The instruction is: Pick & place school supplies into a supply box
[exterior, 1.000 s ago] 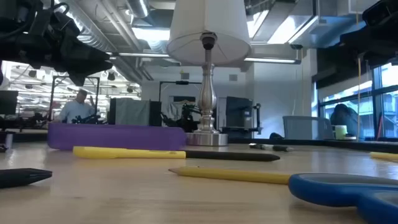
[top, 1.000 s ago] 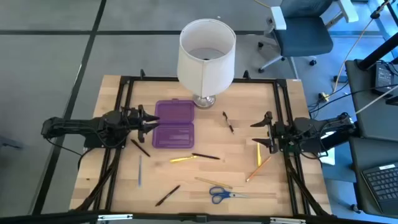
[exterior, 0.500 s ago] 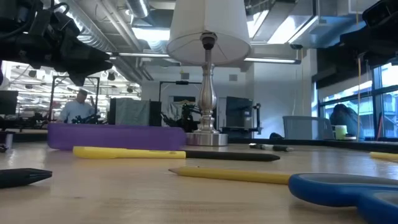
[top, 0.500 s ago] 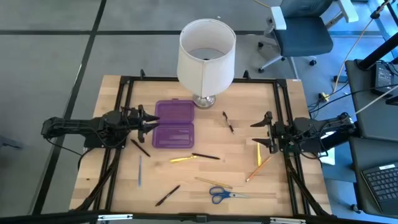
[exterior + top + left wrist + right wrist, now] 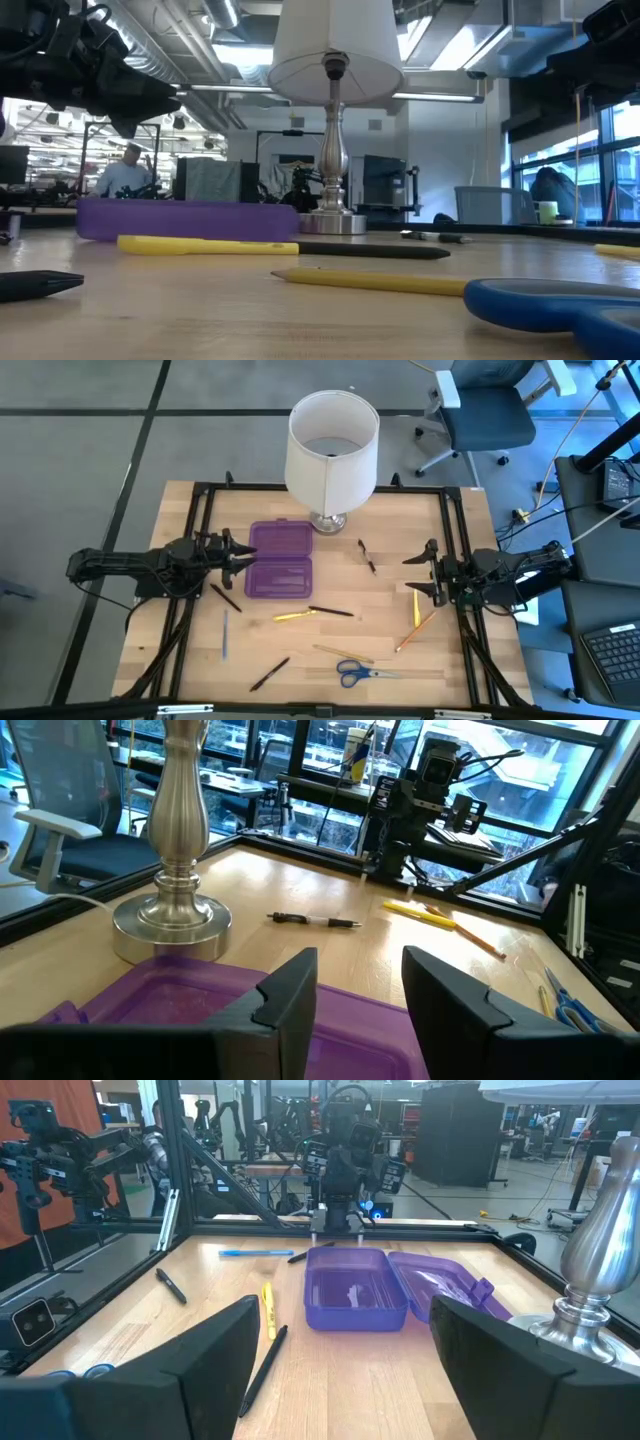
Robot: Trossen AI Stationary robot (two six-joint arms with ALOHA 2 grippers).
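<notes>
Fingers: left gripper (image 5: 240,556) spread, empty, at the open purple box (image 5: 279,559); right gripper (image 5: 425,571) spread, empty | nearest: yellow pencil (image 5: 416,607) just beside right fingers | judged light, stiff, rolls easily | pinch mid-shaft.

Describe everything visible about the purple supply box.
The supply box is a flat, translucent purple plastic case with rounded corners, lying open on the wooden table, its hinged lid folded back flat toward the lamp base. The tray looks empty. It sits left of centre, right in front of the left hand, whose open fingers hover over its edge. No supplies touch it.
</notes>
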